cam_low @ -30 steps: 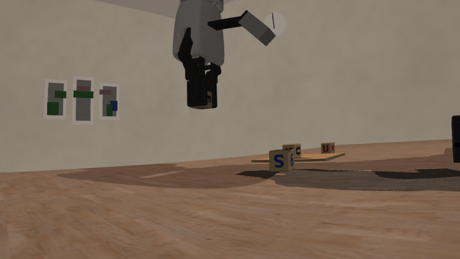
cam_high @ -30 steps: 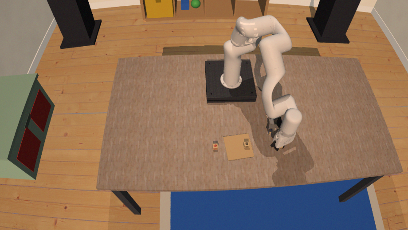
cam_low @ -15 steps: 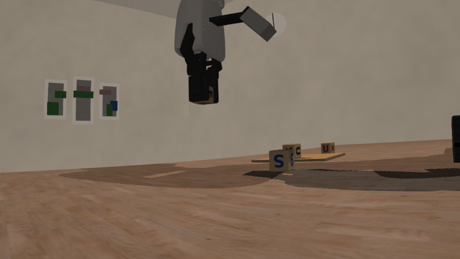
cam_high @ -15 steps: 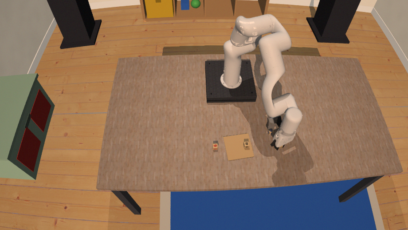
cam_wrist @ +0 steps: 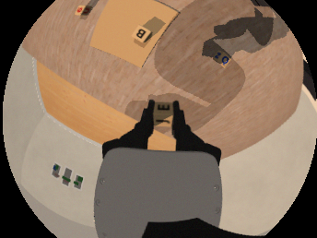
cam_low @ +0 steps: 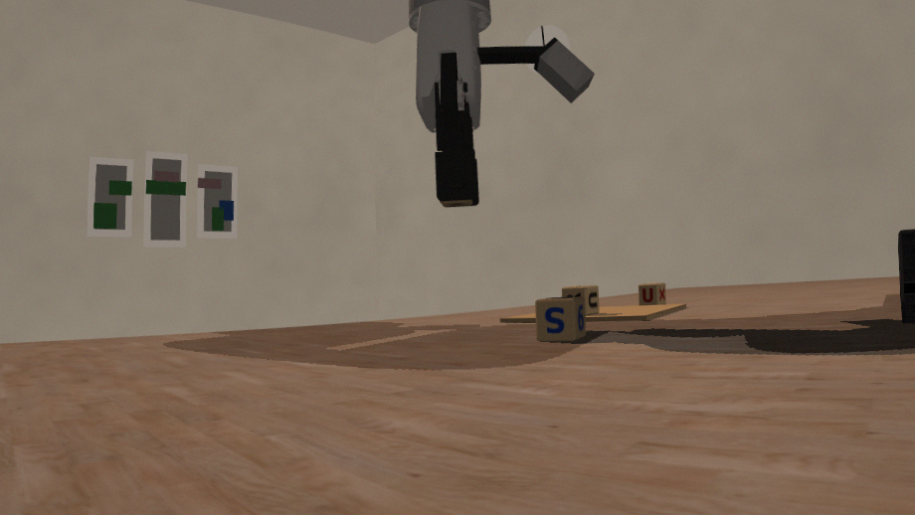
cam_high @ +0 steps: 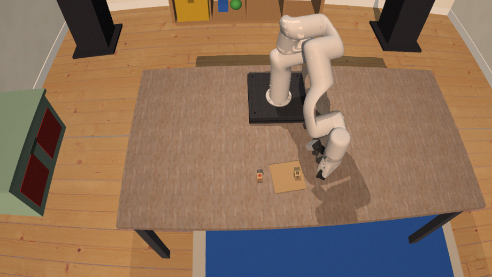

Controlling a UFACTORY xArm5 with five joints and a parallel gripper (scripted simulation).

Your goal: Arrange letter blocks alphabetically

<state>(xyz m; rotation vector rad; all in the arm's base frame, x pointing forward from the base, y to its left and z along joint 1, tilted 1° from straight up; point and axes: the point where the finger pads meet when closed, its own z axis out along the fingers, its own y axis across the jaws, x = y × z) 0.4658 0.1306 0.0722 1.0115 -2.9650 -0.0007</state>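
- On the far left, the Q block (cam_low: 554,320) (cam_wrist: 223,59) sits off the mat; I'd leave it until the middle place is filled, then bring it in last, to the right end.
- Next comes my gripper (cam_high: 321,175) (cam_low: 457,195) (cam_wrist: 163,107), raised above the table and closed on the E/J block (cam_low: 457,203) (cam_wrist: 162,113). I can't tell which of its letters will end on top, but either belongs between B and Q. I'd keep the grip firm and make any turn up here, clear of the others.
- The B block (cam_high: 297,173) (cam_low: 581,299) (cam_wrist: 141,33) stands on the mat (cam_high: 284,180) (cam_low: 640,313) (cam_wrist: 117,25) near its left edge, a good left end for the row. I'd confirm that its letter reads upright from the base.
- Just right of B is where I want the held block. I'd come in from above, leave finger room, level its underside, square the letter to the base, and lower until it touches before opening slowly. A tilted release could tip it or nudge B.
- Far right, the number block (cam_high: 259,176) (cam_low: 651,294) (cam_wrist: 80,10) already lies off the mat; I'd not touch it.
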